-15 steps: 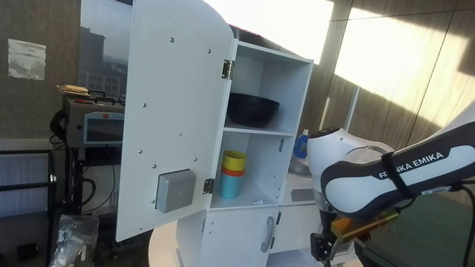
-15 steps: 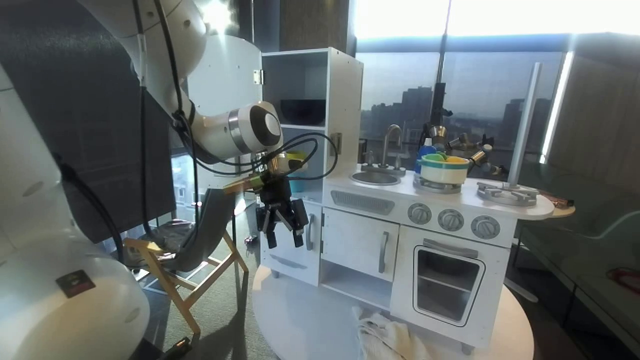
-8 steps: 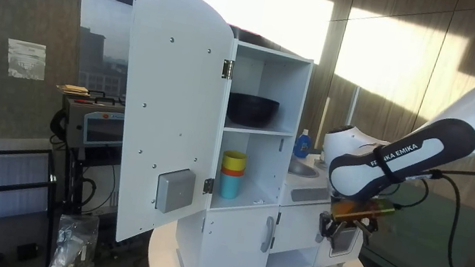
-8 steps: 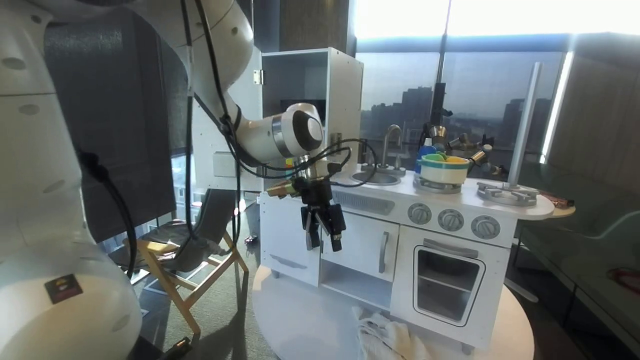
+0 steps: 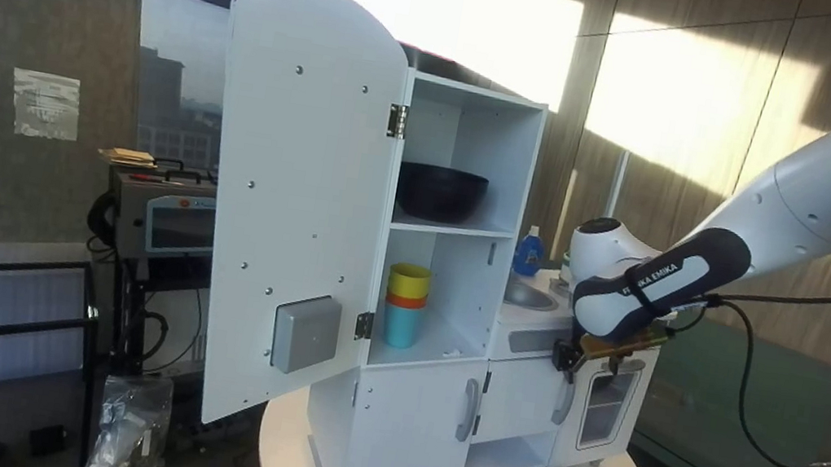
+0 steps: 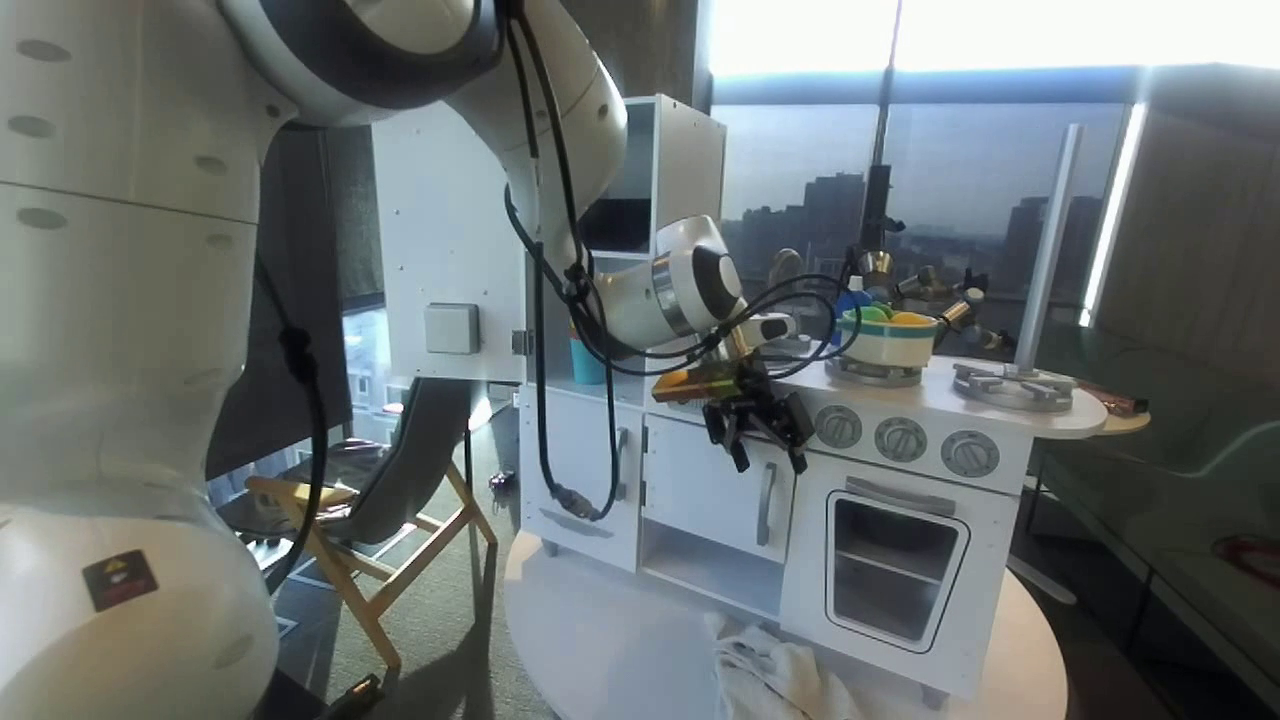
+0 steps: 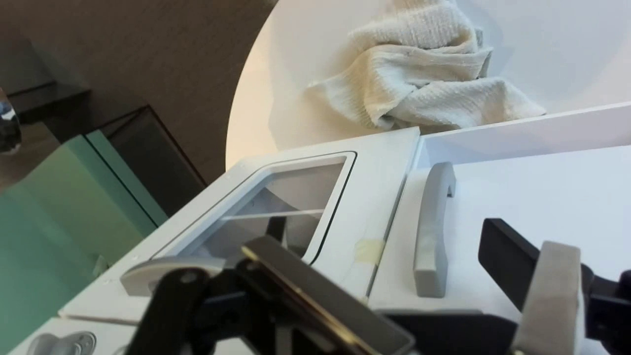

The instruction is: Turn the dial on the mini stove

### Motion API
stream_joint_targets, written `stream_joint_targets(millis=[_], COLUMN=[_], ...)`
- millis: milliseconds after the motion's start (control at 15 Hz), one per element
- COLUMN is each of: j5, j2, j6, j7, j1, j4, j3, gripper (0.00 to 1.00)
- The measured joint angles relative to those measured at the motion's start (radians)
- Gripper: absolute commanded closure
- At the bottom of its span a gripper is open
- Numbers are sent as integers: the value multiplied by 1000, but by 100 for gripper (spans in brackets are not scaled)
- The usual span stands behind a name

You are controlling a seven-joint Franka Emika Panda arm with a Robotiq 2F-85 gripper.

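Observation:
The white mini stove (image 6: 808, 570) shows in both exterior views, with its oven door (image 5: 605, 406) closed. In an exterior view three round grey dials, at left (image 6: 838, 427), middle (image 6: 901, 440) and right (image 6: 970, 454), sit above the oven door. My gripper (image 6: 770, 462) is open and empty. It is in front of the stove, left of the left dial and near the small cupboard door's grey handle (image 6: 766, 504). In the wrist view my gripper's fingers (image 7: 372, 239) are spread wide, with that handle (image 7: 431, 234) beyond the gap. One dial (image 7: 64, 343) shows at the lower left edge; the others are mostly hidden.
A tall white cupboard with an open arched door (image 5: 298, 191) stands beside the stove. A pot (image 6: 888, 340) sits on the rear burner, near a sink and faucet. A crumpled cloth (image 7: 419, 74) lies on the round table (image 7: 256, 113). Cables hang from the arm.
My gripper has moved right along the stove front, from the tall cupboard's lower door towards the dials, and has tilted. It stays open. The cupboard and stove have not moved.

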Motion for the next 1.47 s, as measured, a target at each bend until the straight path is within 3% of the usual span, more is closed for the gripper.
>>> stream_joint_targets(millis=[133,1000,1467], j5=[11,9,11], j2=[32,28,-147], j6=[0,-12,-168], j7=[-85,-80,-155], j1=[1,18,-14], j4=[44,35,-20], j3=[-11,-39,-114], gripper=[0,0,0])
